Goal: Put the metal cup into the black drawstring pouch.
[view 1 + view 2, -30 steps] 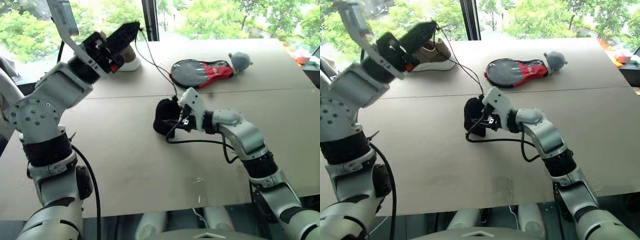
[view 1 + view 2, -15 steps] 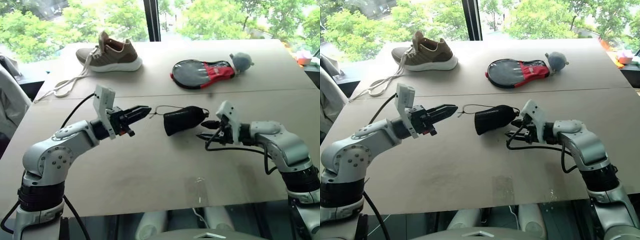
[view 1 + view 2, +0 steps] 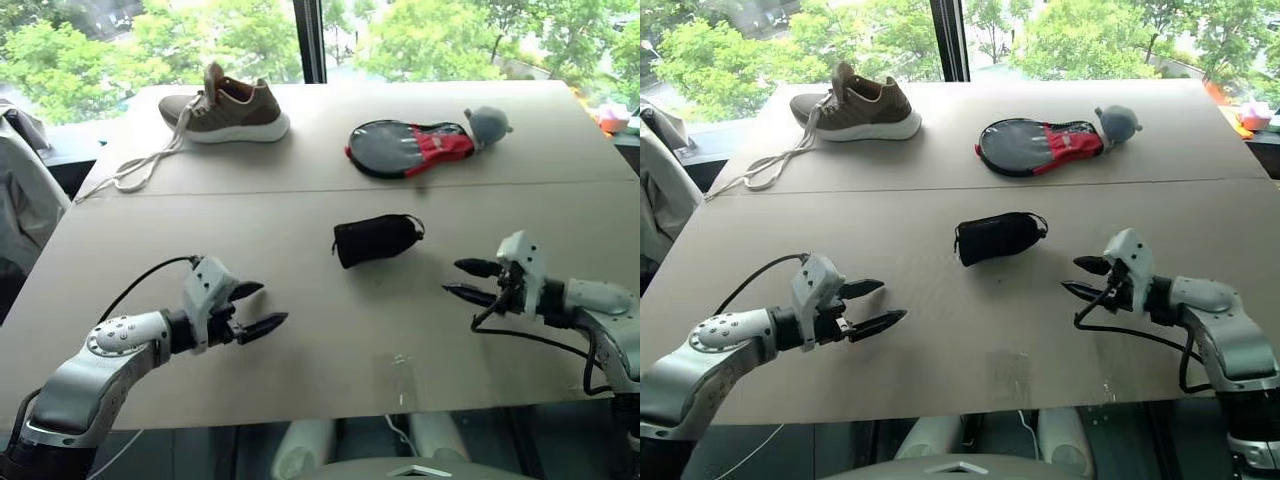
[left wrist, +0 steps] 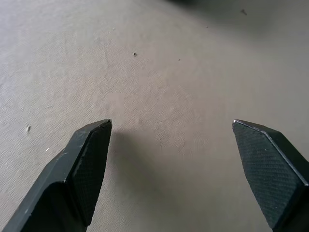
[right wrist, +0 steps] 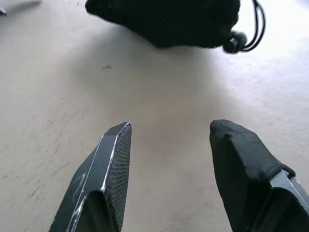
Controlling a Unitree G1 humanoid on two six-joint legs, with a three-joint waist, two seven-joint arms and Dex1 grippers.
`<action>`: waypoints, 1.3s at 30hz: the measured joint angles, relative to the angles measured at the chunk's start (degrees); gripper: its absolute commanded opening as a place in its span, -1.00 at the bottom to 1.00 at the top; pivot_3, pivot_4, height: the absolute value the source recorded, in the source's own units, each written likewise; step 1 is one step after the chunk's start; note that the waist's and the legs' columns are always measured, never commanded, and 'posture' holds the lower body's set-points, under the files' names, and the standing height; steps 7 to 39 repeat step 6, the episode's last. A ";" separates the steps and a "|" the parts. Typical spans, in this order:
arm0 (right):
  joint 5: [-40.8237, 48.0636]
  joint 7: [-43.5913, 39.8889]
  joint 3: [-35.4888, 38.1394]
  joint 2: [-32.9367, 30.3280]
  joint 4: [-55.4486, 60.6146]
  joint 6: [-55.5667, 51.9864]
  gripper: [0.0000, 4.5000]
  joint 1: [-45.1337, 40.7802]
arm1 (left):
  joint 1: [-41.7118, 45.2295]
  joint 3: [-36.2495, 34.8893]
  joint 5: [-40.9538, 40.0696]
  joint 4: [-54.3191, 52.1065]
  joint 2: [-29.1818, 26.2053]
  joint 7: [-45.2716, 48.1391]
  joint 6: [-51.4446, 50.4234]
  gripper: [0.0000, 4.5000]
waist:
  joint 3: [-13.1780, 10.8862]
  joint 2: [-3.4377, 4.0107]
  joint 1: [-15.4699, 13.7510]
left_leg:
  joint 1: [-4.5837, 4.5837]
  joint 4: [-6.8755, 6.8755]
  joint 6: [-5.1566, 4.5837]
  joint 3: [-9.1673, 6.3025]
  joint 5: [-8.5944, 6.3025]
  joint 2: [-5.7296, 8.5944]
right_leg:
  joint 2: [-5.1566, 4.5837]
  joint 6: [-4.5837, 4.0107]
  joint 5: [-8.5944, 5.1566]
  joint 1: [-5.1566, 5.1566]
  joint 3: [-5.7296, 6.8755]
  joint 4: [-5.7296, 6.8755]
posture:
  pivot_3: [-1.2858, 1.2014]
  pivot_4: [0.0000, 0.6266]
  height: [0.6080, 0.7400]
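Brown cardboard is covering the table (image 3: 300,370), and a seam is running across it from side to side behind the middle. Standing upright at the far left of the table is a brown shoe (image 3: 228,104) with a white sole, its pale laces (image 3: 140,168) trailing toward the left edge. Resting at the far right of the table is a black-and-red paddle-shaped cover (image 3: 408,147), with a grey rounded object (image 3: 487,123) touching its right end. Lying near the centre of the table, just in front of the seam, is the black drawstring pouch (image 3: 375,240); it is bulging and its mouth is pointing right, with the thin cord (image 3: 414,226) looping beside that end. The metal cup is not distinguishable; whether it is sitting inside the pouch cannot be told. The left gripper (image 3: 252,308) is hovering low over the near left part of the table, well apart from the pouch, with its two black fingers (image 4: 84,169) standing wide apart and gripping nothing. The right gripper (image 3: 465,281) is hovering to the right of the pouch, apart from it, with its fingers (image 5: 111,169) pointing toward the pouch, spread and empty. In the right wrist view the small toggle (image 5: 231,42) is sitting at the gathered mouth of the pouch beside the looped cord.
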State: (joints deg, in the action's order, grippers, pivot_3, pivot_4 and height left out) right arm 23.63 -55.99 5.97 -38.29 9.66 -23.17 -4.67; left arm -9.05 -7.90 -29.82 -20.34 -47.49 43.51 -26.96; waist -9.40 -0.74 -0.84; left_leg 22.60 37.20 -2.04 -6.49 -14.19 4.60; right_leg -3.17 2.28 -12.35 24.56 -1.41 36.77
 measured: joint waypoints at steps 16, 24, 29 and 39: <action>0.15 -2.21 5.54 2.92 -11.67 14.05 0.14 2.87 | -2.04 -0.02 9.28 5.46 6.47 -2.02 13.59 0.85 | 0.01 0.03 0.10 | -0.04 0.03 -0.01 0.05 0.01 -0.06 | 0.05 0.00 0.01 0.00 -0.05 0.03 | 0.03 -0.52 1.00; 0.15 -2.21 5.54 2.92 -11.67 14.05 0.14 2.87 | -2.04 -0.02 9.28 5.46 6.47 -2.02 13.59 0.85 | 0.01 0.03 0.10 | -0.04 0.03 -0.01 0.05 0.01 -0.06 | 0.05 0.00 0.01 0.00 -0.05 0.03 | 0.03 -0.52 1.00; 0.15 -2.21 5.54 2.92 -11.67 14.05 0.14 2.87 | -2.04 -0.02 9.28 5.46 6.47 -2.02 13.59 0.85 | 0.01 0.03 0.10 | -0.04 0.03 -0.01 0.05 0.01 -0.06 | 0.05 0.00 0.01 0.00 -0.05 0.03 | 0.03 -0.52 1.00; 0.15 -2.21 5.54 2.92 -11.67 14.05 0.14 2.87 | -2.04 -0.02 9.28 5.46 6.47 -2.02 13.59 0.85 | 0.01 0.03 0.10 | -0.04 0.03 -0.01 0.05 0.01 -0.06 | 0.05 0.00 0.01 0.00 -0.05 0.03 | 0.03 -0.52 1.00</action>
